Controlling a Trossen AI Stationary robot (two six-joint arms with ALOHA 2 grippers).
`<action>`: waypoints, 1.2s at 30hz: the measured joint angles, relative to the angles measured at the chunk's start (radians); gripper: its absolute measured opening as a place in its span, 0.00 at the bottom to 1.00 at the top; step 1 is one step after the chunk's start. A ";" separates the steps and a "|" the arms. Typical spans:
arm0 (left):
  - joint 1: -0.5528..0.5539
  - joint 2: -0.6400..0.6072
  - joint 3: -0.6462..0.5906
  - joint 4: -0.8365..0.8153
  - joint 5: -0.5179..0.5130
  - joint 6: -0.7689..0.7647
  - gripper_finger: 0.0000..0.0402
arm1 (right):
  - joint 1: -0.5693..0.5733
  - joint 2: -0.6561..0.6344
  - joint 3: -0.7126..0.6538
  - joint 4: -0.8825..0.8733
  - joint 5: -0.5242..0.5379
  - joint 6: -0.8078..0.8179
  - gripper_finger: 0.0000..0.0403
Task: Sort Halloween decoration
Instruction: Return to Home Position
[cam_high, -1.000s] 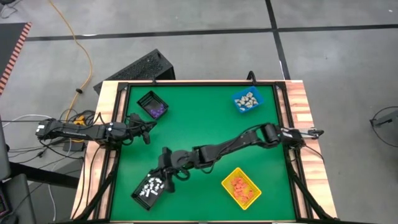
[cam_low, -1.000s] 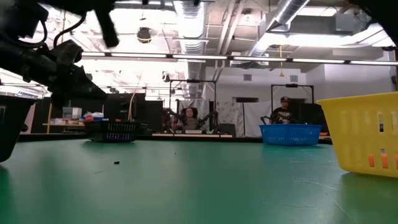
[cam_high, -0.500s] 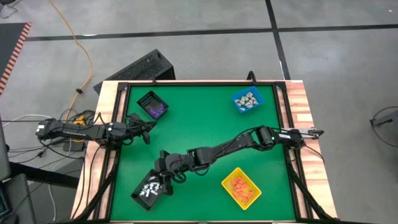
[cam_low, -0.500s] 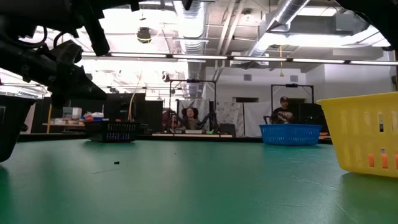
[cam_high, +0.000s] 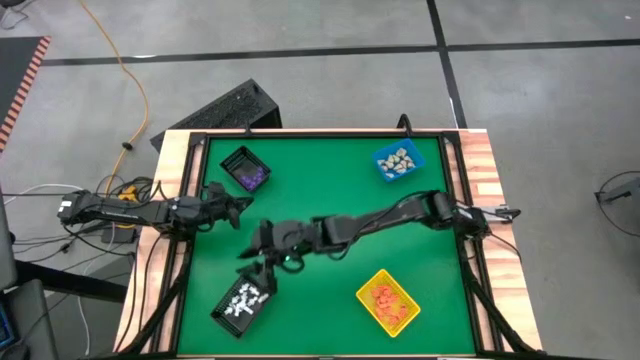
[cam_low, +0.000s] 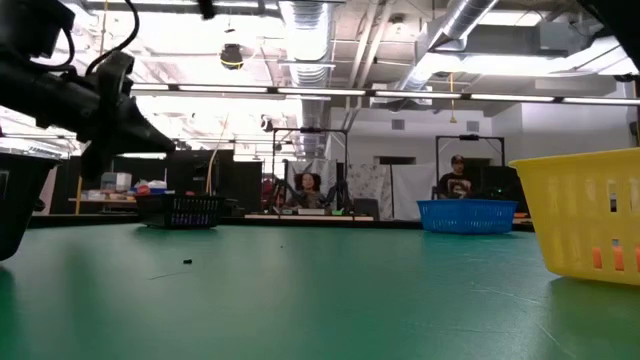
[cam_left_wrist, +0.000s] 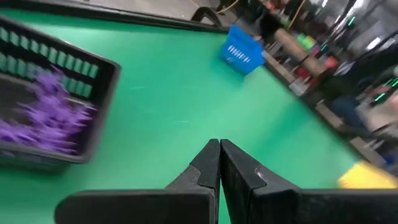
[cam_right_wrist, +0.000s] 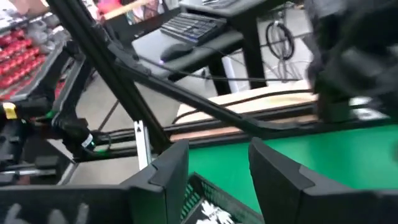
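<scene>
- Left of centre in the high view, over the green table (cam_high: 320, 190): right gripper (cam_high: 254, 248), just above the upper end of the lower black bin (cam_high: 218, 311) and clear of it.
- In the right wrist view: right gripper (cam_right_wrist: 214, 168) with fingers (cam_right_wrist: 166, 177) partly open, nothing held between them, a bit of that black bin and its white pieces (cam_right_wrist: 208, 211) below.
- At the left edge of the table in the high view: left gripper (cam_high: 237, 207), below the upper black bin (cam_high: 232, 157), apart from it.
- In the left wrist view: left gripper (cam_left_wrist: 219, 158) closed tight, fingertips touching, nothing in the grip; purple pieces (cam_left_wrist: 46, 115) in the black bin at the frame's left.
- Halloween decoration all in bins, none loose on the green:
- white pieces (cam_high: 242, 300) in the lower-left black bin;
- purple pieces (cam_high: 251, 176) in the upper-left black bin;
- beige pieces (cam_high: 399, 159) in the blue bin (cam_high: 380, 158), upper right;
- orange pieces (cam_high: 386, 298) in the yellow bin (cam_high: 365, 291), lower right.
- In the low view: yellow bin at the right edge, blue bin right of centre, black bin at the left, a dark arm (cam_low: 95, 95) at the upper left.
</scene>
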 joint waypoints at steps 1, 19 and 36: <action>0.000 0.000 0.000 0.015 0.006 -0.033 0.00 | -0.006 -0.030 0.000 -0.039 0.000 -0.006 0.45; 0.004 -0.006 0.015 0.352 0.052 -0.101 0.00 | -0.067 -0.574 0.000 -0.951 0.116 -0.262 0.44; 0.057 -0.019 0.360 -0.070 -0.027 0.189 0.00 | -0.141 -1.244 -0.883 -0.398 0.038 -0.283 0.44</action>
